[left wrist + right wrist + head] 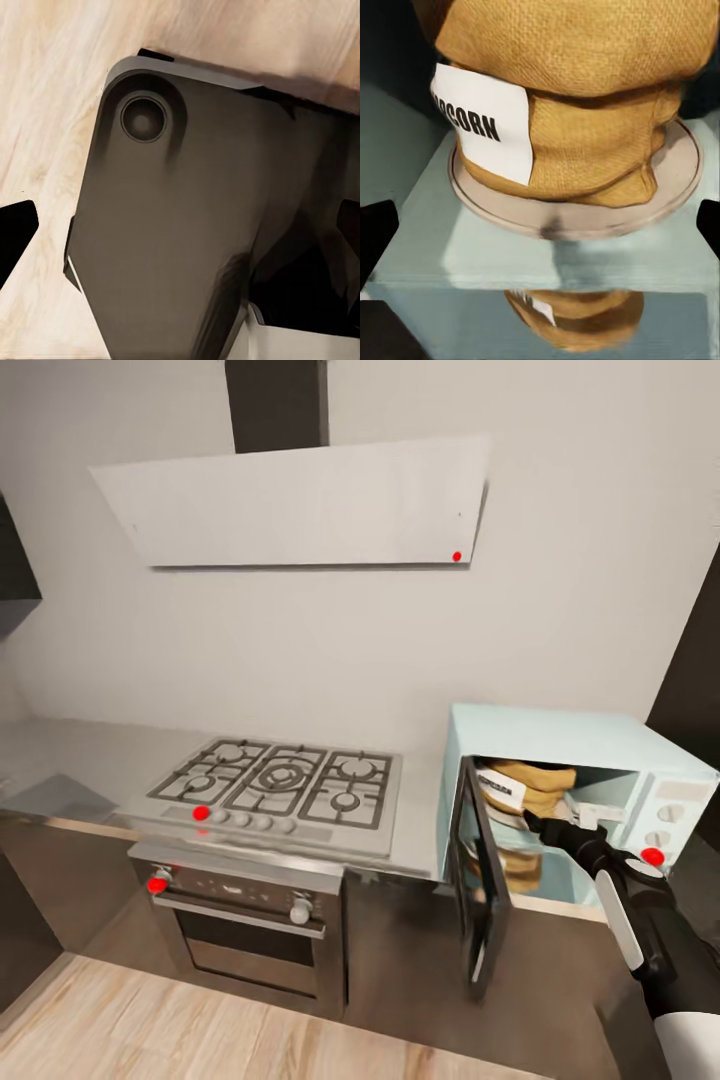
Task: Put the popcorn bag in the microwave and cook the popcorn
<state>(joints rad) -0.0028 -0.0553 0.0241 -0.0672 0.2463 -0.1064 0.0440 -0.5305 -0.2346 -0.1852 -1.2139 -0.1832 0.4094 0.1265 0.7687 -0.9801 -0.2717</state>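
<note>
**Bag on the turntable, door open**

The bag (577, 97) sits inside the microwave (560, 740), on the round pale turntable (675, 176). It is a tan-brown burlap sack, coarse weave plain to see, with a thick rolled rim above a narrower, creased body. A white rectangular label (491, 124) on its side carries dark capital lettering, of which "CORN" is readable. The glossy countertop mirrors the sack in front of the microwave.

In the head view the microwave stands on the countertop (90, 760) to the right of the hob (285, 780), its dark glass door (482, 880) swung open toward the near side. The mint case has knobs and a red light on its right panel.

The right gripper (548, 822) reaches in at the cavity mouth, just in front of the bag. Its two dark fingertips (375, 229) stand wide apart, either side of the sack, gripping nothing.

The left wrist view looks down on a dark robot part (172, 210) over light wood floor (52, 90); a black fingertip (15, 225) shows at each edge, spread wide with nothing between them.
</note>
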